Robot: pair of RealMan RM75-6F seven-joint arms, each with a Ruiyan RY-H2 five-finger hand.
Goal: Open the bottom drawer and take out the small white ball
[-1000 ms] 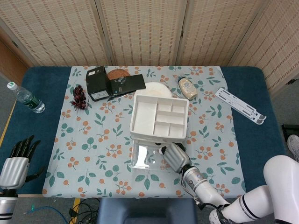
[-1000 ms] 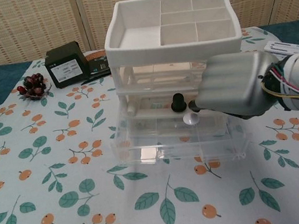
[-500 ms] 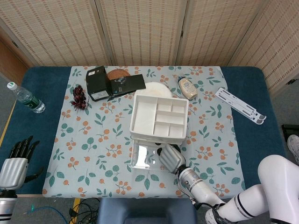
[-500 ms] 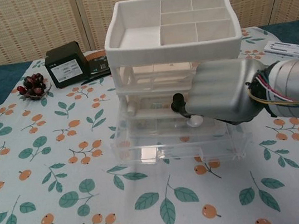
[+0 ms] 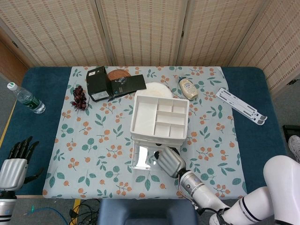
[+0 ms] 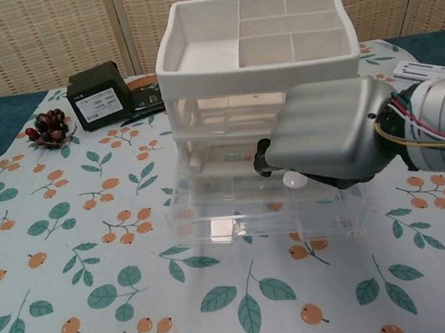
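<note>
Sitting just under the fingertips of the right hand [image 6: 332,143], the small white ball [image 6: 295,178] shows above the pulled-out bottom drawer [image 6: 263,211] of the white organiser [image 6: 254,44]; whether the curled fingers grip it I cannot tell. Far off at the counter's [image 5: 89,140] edge, the left hand [image 5: 16,164] holds nothing, fingers apart

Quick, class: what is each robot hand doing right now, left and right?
Left robot hand: open, fingers apart, holding nothing, over the table's left end.
Right robot hand: over the open bottom drawer, fingertips at the small white ball; whether it grips it cannot be told.
</note>
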